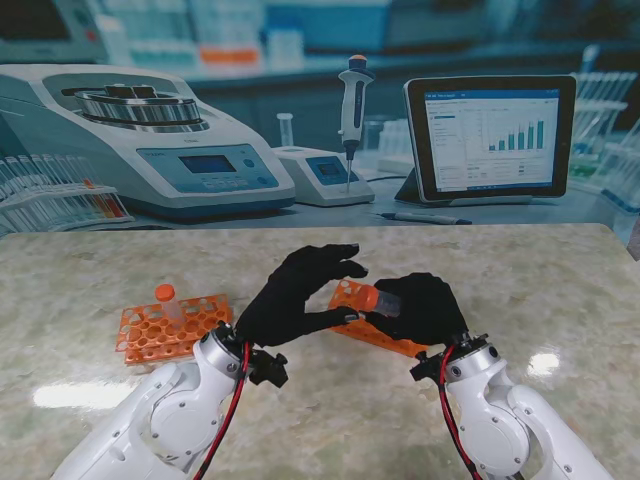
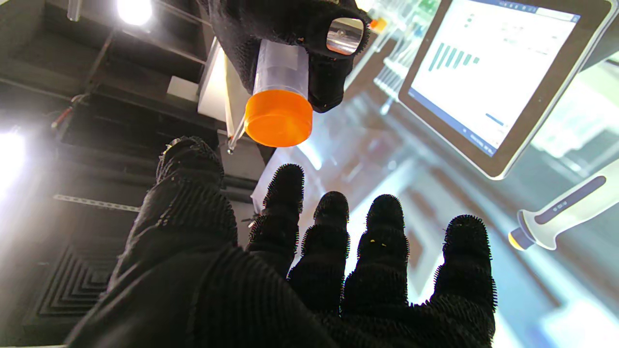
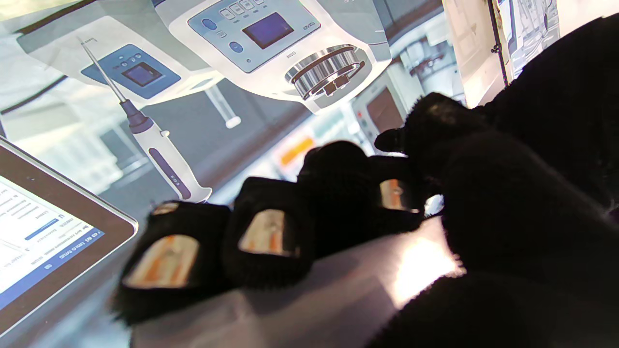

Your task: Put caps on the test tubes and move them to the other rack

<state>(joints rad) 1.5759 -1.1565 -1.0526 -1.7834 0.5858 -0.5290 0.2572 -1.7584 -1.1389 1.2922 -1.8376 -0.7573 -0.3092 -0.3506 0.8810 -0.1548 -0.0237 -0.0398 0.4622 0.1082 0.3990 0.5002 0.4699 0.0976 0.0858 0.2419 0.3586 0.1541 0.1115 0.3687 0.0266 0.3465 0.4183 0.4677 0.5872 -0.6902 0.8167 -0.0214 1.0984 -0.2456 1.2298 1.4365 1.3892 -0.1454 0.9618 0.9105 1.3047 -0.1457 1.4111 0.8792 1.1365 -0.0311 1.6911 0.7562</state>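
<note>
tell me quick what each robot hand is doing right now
Left robot hand: open, fingers spread, holding nothing, close to the cap.
Right robot hand: shut on the test tube, whose orange cap is already on.

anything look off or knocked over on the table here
Nothing stands out. The right hand holds a capped tube in the air beside the open left hand; both orange racks lie flat, with one capped tube upright in the left one.

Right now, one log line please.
right hand: shut on capped tube | left hand: open beside it | second tube: in left rack
</note>
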